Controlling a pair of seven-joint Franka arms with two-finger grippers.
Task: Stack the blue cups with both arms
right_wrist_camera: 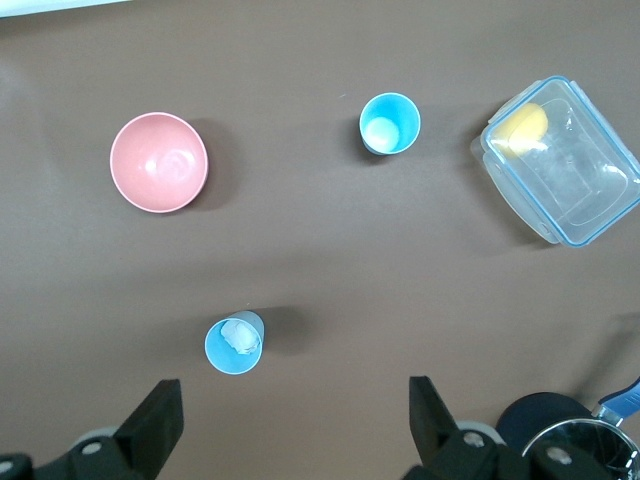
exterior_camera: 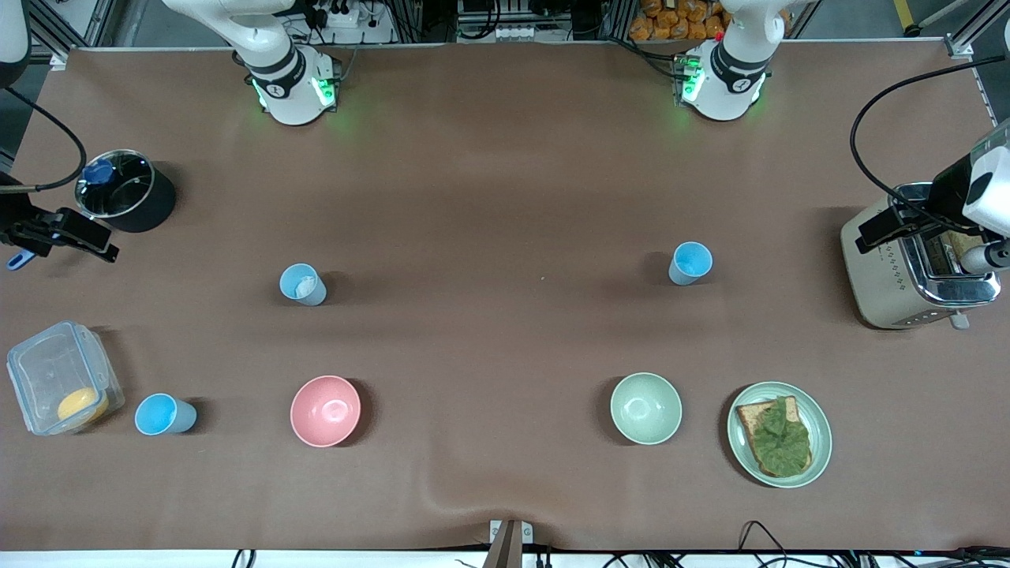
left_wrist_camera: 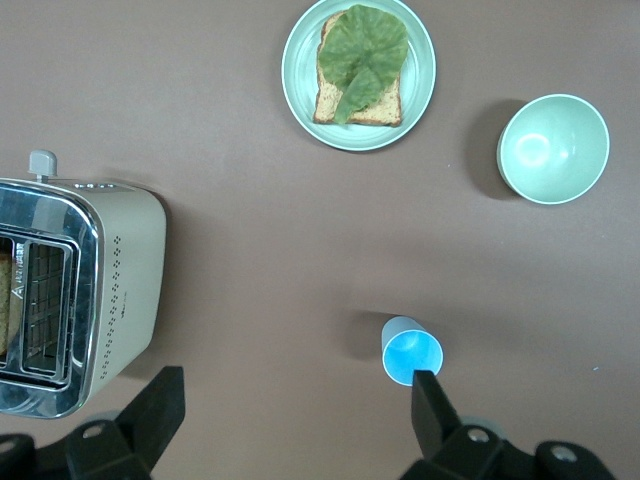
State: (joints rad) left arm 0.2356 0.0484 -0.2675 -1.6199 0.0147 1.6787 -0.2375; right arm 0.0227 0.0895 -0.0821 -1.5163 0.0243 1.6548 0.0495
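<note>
On the surface (exterior_camera: 505, 197) three blue cups (exterior_camera: 303, 284) stand apart; the left end effector (left_wrist_camera: 290, 410) and right end effector (right_wrist_camera: 290, 420) both hang spread above.

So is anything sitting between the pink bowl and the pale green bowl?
No. In the front view only bare brown table lies between the pink bowl and the pale green bowl.

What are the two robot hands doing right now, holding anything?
Left hand: open, holding nothing, up over the brown table beside the cream metal toaster.
Right hand: open, holding nothing.
</note>
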